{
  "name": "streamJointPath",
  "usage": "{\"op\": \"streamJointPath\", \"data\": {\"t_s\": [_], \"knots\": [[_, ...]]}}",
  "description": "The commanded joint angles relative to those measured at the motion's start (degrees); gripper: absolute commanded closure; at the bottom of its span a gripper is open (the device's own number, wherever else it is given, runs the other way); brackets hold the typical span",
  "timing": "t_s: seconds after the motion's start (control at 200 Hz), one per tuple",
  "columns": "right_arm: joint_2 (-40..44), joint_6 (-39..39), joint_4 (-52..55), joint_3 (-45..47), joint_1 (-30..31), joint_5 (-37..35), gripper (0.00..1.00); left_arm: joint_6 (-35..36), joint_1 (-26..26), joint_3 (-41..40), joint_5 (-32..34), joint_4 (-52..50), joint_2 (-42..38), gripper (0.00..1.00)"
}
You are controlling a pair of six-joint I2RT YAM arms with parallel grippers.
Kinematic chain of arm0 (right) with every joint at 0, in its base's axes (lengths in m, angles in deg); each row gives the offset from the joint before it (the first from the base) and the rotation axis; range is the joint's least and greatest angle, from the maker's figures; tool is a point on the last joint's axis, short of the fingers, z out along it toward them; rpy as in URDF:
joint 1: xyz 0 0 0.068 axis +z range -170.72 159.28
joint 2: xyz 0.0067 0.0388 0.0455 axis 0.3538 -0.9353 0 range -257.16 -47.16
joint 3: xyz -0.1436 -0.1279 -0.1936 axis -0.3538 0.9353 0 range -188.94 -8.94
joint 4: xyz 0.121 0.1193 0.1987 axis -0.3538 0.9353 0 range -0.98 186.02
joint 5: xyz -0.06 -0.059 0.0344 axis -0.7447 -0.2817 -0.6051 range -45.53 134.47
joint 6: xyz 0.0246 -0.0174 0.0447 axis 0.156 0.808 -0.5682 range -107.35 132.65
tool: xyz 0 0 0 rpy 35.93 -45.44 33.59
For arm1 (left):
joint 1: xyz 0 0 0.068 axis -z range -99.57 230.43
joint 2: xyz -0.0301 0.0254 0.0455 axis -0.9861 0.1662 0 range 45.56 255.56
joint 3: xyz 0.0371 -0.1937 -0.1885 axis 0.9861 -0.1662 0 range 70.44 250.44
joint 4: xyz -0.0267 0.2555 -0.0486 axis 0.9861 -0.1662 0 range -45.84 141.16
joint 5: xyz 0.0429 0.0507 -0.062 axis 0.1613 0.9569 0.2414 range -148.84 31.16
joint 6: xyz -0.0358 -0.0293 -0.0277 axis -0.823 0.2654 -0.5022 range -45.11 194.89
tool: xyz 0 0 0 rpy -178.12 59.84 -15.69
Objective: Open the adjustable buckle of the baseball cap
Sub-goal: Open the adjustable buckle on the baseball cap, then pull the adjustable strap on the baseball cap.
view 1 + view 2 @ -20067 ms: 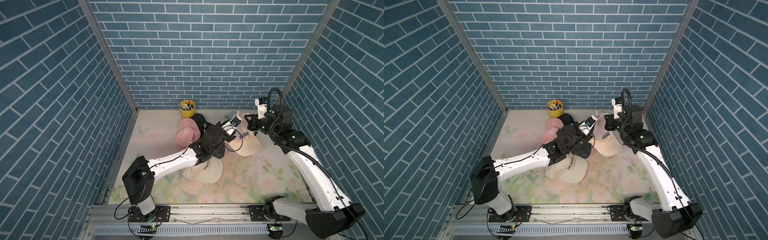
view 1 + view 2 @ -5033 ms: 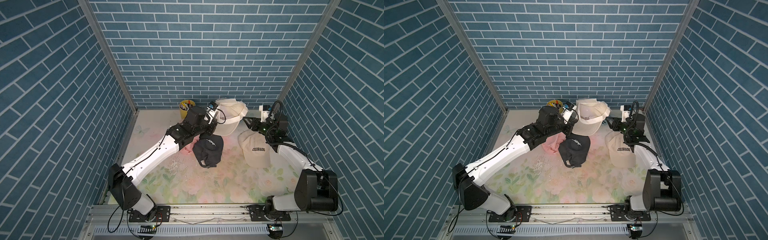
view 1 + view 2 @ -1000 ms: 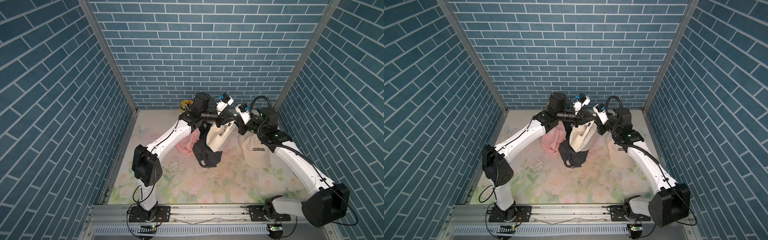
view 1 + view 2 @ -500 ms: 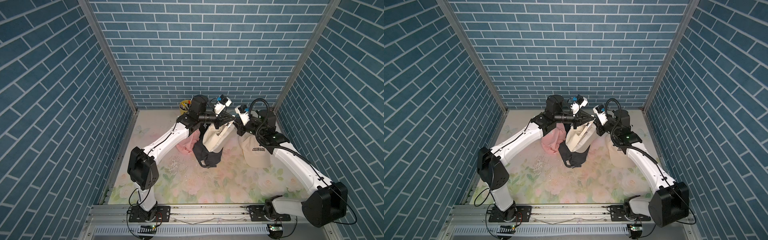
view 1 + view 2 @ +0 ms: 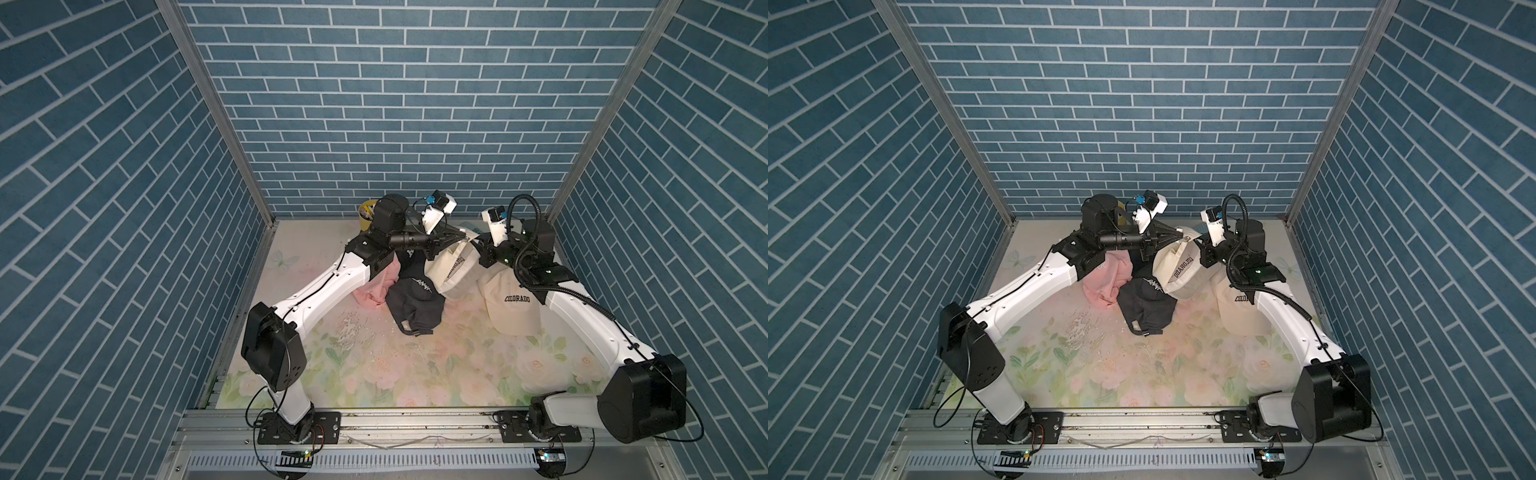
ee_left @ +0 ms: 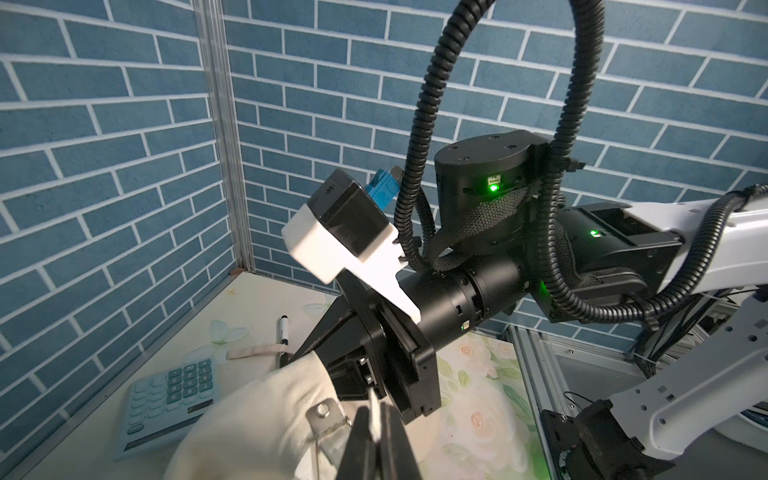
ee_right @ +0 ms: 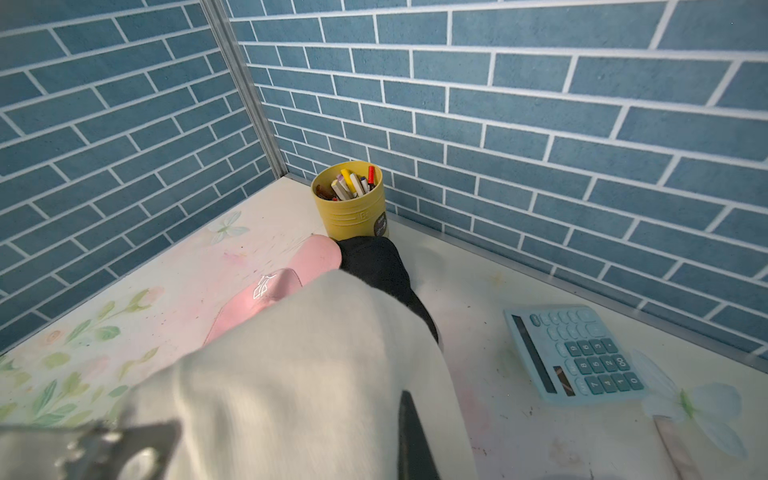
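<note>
A cream baseball cap [image 5: 451, 266] [image 5: 1179, 266] hangs above the mat at the back, held up between both grippers. In the left wrist view my left gripper [image 6: 375, 415] is shut on the cap's thin white strap [image 6: 374, 422], right beside the metal buckle [image 6: 326, 417]. My right gripper [image 5: 478, 246] is shut on the cap's back fabric [image 7: 311, 374] from the opposite side. The right wrist view shows only one dark finger [image 7: 409, 436] of it. The buckle [image 7: 112, 449] lies blurred at that view's edge. In both top views the left gripper [image 5: 1181, 237] meets the cap's top edge.
Below the held cap lie a black cap [image 5: 415, 299], a pink cap [image 5: 372, 291] and a second cream cap marked COLORADO [image 5: 515, 307]. A yellow pen cup [image 7: 351, 203], a light-blue calculator [image 7: 577, 353] and a marker [image 6: 284, 332] sit along the back wall.
Five seconds ago the left gripper alone held the cream cap; now both grip it. Over the last second the left jaws closed tight on the strap and the cap swung to the right.
</note>
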Motion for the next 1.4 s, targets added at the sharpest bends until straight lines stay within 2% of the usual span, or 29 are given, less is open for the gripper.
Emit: {"op": "streamJointPath", "data": {"t_s": [0.0,0.05,0.105,0.165,0.225,0.285,0.33,0.385,0.53,0.65,0.75,0.895,1.075,1.25,1.395], "knots": [[-0.24,-4.38,0.36,-2.62,-0.74,-1.45,1.0,-0.48,-0.08,-0.27,0.73,2.6,-1.96,0.98],[-0.16,-5.06,1.02,-3.83,-0.74,-0.99,1.0,-0.46,-0.14,-0.25,1.97,2.43,-1.68,0.84],[0.06,-6.01,1.62,-5.13,-0.74,-0.49,1.0,-0.53,-0.14,-0.22,3.33,2.5,-1.5,0.59],[0.37,-7.07,1.85,-6.36,-0.74,0.13,1.0,-0.59,-0.16,-0.42,4.87,3.12,-1.83,0.42],[0.31,-8.29,2.6,-7.88,-0.76,0.12,1.0,-0.99,-0.23,-1.12,8.67,4.19,-2.8,0.33],[-0.74,-10.0,5.57,-10.35,-0.74,-1.34,1.0,-0.8,-0.21,-2.22,16.64,4.98,-4.36,0.25],[-1.94,-12.49,8.39,-13.04,-0.74,-3.65,1.0,-0.8,-0.14,-3.36,24.33,5.18,-5.64,0.24],[-3.24,-14.97,10.84,-15.34,-0.74,-4.53,1.0,0.26,-0.1,-4.65,30.68,5.31,-7.22,0.24],[-5.1,-20.83,13.87,-18.72,-0.56,-6.26,1.0,2.54,1.45,-10.63,40.79,9.77,-11.64,0.25],[-6.48,-23.79,17.84,-22.14,-0.39,-7.33,1.0,9.12,6.41,-13.49,49.23,12.14,-12.92,0.24],[-7.34,-25.44,21.42,-24.71,-0.13,-8.41,1.0,11.99,10.44,-13.9,54.4,14.74,-11.36,0.24],[-7.44,-28.5,24.76,-27.0,0.44,-9.89,1.0,13.28,15.24,-11.24,65.19,17.02,-6.72,0.24],[-7.54,-29.89,27.28,-28.09,1.46,-10.43,1.0,12.55,17.49,-9.87,67.15,18.94,-3.17,0.23],[-7.1,-30.91,27.61,-27.66,1.53,-10.06,1.0,12.87,17.78,-9.49,70.03,23.06,0.23,0.22],[-6.81,-31.67,27.49,-27.57,1.72,-9.88,1.0,13.85,17.66,-6.85,69.64,23.27,3.97,0.23]]}}
